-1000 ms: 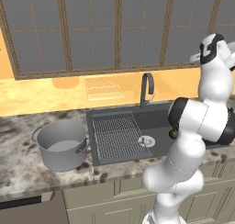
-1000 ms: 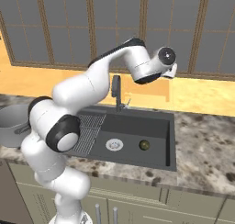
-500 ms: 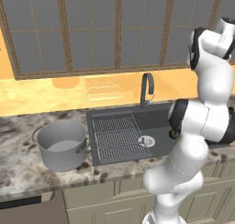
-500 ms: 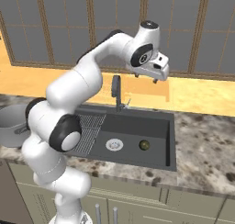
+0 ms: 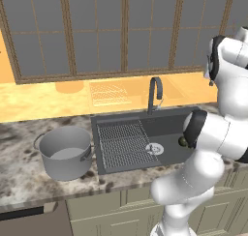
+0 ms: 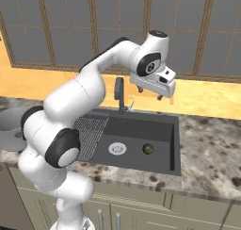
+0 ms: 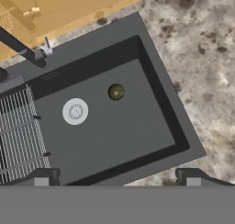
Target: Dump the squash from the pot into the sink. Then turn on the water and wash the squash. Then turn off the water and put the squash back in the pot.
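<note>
With the small olive-green squash (image 6: 148,149) lying in the dark grey sink's (image 7: 156,103) basin beside the round silver drain (image 6: 117,148) and the grey metal pot (image 5: 66,153) empty on the surface, the released tool (image 6: 149,93) hangs high, apparently due next to reach the faucet (image 5: 155,94) and start the water.

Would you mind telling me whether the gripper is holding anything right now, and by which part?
Nothing is held. The gripper is open and empty, high above the sink; the squash lies loose in the basin.
</note>
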